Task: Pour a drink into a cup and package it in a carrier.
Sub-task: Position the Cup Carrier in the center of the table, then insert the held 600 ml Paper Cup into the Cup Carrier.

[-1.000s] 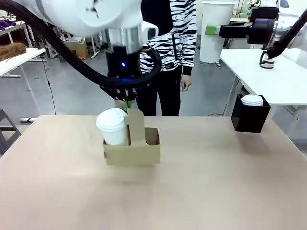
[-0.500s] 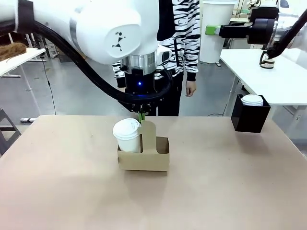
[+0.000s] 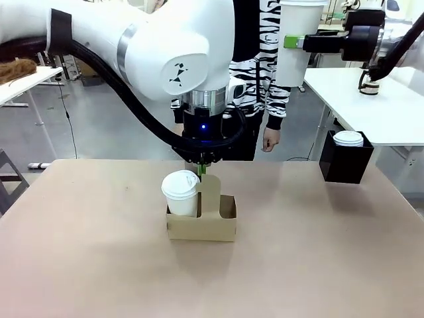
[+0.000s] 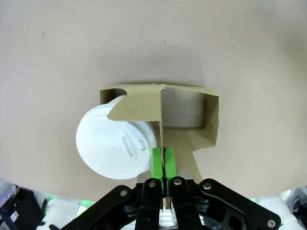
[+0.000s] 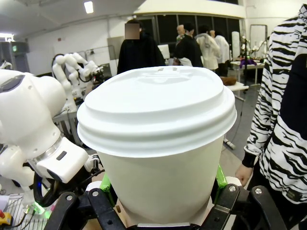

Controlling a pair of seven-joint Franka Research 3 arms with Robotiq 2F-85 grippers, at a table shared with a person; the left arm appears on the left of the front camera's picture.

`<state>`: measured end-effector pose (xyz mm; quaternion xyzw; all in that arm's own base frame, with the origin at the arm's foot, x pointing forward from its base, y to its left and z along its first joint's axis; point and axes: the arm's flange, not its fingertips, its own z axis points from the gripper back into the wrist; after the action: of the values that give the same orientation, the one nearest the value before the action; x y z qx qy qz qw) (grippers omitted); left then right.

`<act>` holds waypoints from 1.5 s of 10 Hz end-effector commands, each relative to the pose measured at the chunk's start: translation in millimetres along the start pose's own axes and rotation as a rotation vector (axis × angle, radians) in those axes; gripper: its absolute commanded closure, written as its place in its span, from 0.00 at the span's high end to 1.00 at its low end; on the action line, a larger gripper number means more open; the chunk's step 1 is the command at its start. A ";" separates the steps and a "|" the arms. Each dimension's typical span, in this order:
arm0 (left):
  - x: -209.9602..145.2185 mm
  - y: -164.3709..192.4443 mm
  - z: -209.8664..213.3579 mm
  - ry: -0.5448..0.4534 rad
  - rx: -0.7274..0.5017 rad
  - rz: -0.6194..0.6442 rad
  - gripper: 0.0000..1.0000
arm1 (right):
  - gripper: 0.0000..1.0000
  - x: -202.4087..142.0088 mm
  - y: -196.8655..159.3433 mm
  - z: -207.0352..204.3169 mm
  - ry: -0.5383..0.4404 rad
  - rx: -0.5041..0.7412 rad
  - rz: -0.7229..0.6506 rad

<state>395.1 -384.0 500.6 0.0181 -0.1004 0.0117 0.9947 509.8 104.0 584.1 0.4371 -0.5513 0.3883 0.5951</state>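
Open lab hall behind, with benches and people far off; beige desk in the foreground.

Front view: left arm reaches over mid-desk, and a person in a zebra-striped top stands beyond it. The left hand is closed, pinching the top of the handle tab. The carrier sits straight below the hand. The cup, lidded, stands in the pocket just beside and below the fingers. A black box is well off to that hand's right, with a third cup in it.

Left wrist view, looking down: green pads press flat on the tab's edge. It adds the other pocket, bare cardboard.

Right wrist view: the right hand is clamped on a second cup, upright and lidded, with a striped sleeve beside it.

Writing: dark emblem on the left arm's housing and raised marks on the carrier cup's lid, both unreadable.
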 end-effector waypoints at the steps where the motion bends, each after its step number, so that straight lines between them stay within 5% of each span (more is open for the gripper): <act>1: -1.0 -2.3 -3.7 -0.031 -0.003 0.034 0.02 | 0.86 3.7 0.2 -1.9 -0.006 0.003 0.015; 8: -0.2 -1.6 -0.6 -0.004 -0.003 0.007 0.02 | 0.86 3.7 0.2 -1.9 -0.006 0.003 0.015; 9: -0.3 -3.0 0.3 -0.003 -0.005 0.007 0.62 | 0.86 3.7 0.2 -1.9 -0.006 0.003 0.015; 10: -0.5 8.7 8.8 0.009 -0.026 0.004 0.60 | 0.86 3.7 0.2 -1.9 -0.006 0.003 0.015; 11: 0.3 18.4 18.8 0.040 -0.050 -0.008 1.00 | 0.86 3.7 0.2 -1.9 -0.006 0.003 0.015; 13: 4.3 40.0 46.7 0.094 -0.100 -0.062 1.00 | 0.86 0.0 0.0 0.0 0.000 0.000 0.000; 14: 7.4 53.6 62.8 0.126 -0.134 -0.109 0.84 | 0.86 -11.9 -6.7 -9.4 0.042 0.047 -0.018; 15: 12.1 70.9 77.7 0.135 -0.145 -0.167 0.93 | 0.86 -24.5 -9.6 -16.9 0.077 0.110 -0.031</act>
<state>390.3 -340.0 568.8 -0.0426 -0.0506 -0.0465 0.9967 514.0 111.2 565.5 0.4492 -0.5280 0.4010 0.5989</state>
